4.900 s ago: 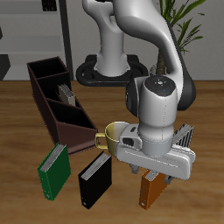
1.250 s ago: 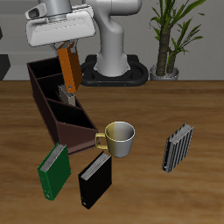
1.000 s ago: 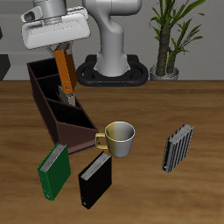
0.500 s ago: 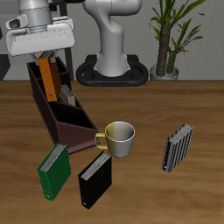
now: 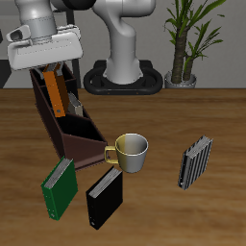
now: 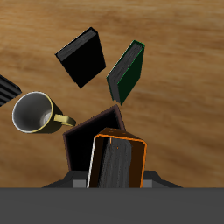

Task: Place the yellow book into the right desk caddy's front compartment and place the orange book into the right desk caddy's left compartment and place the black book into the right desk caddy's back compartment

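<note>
My gripper (image 5: 48, 70) is shut on the top of the orange book (image 5: 56, 93), which hangs tilted over the right desk caddy (image 5: 85, 146). The book's lower end is at about rim height, and I cannot tell which compartment is under it. In the wrist view the orange book (image 6: 118, 163) is edge-on above the caddy. The thin yellow book (image 5: 75, 104) stands inside the caddy. The black book (image 5: 104, 199) lies on the table near the front edge, and it also shows in the wrist view (image 6: 82, 58).
A green book (image 5: 60, 185) lies beside the black book, just in front of the caddy's low end. A yellow-and-white mug (image 5: 130, 152) stands beside the caddy. A black-and-white striped book (image 5: 195, 163) stands farther off. A potted plant (image 5: 187, 38) is at the back.
My gripper has carried the orange book from the table, up over the caddy. In the last second it moved sideways toward the caddy's outer wall and came down a little.
</note>
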